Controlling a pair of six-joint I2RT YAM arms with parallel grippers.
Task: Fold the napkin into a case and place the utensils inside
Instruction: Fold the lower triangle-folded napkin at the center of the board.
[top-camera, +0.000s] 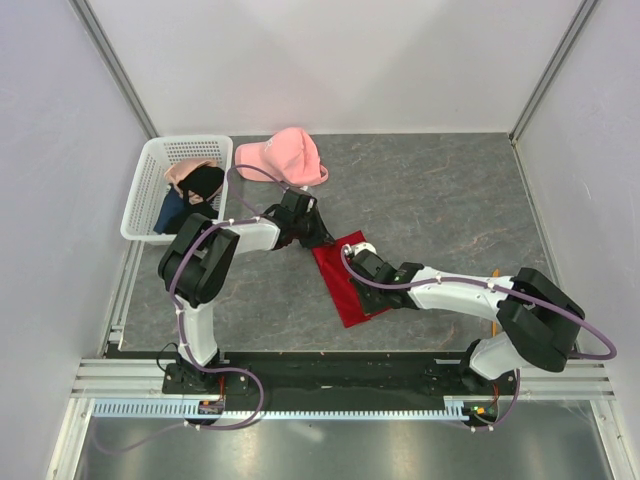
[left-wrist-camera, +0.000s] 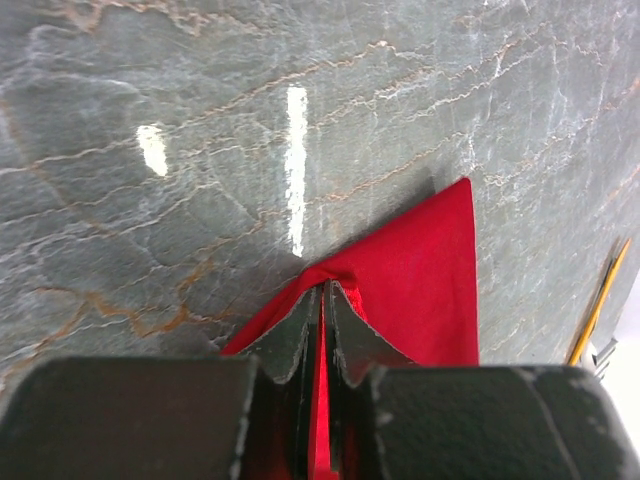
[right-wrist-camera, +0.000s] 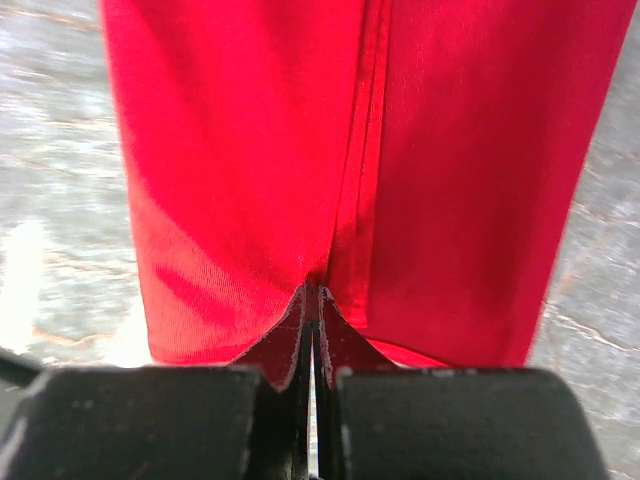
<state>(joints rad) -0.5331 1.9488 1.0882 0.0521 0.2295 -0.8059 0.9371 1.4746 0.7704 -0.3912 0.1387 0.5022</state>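
White basket (top-camera: 138, 205) far left holds dark and peach garments (top-camera: 195, 185); pink cap (top-camera: 287, 155) on the table (top-camera: 440, 190) just right of it. Left gripper (left-wrist-camera: 323, 292) is clamped on the far-left corner of the napkin (top-camera: 352, 300), red cloth showing between its fingers. Napkin lies mid-table between the two arms, folded to a narrow strip, long axis running far to near, near end angled toward the right arm. Right gripper (right-wrist-camera: 312, 296) has its jaws together, pinching a fold at the strip's near end, with a seam running along the long axis. Orange utensils (left-wrist-camera: 598, 300) lie well apart at the right, beside the right arm.
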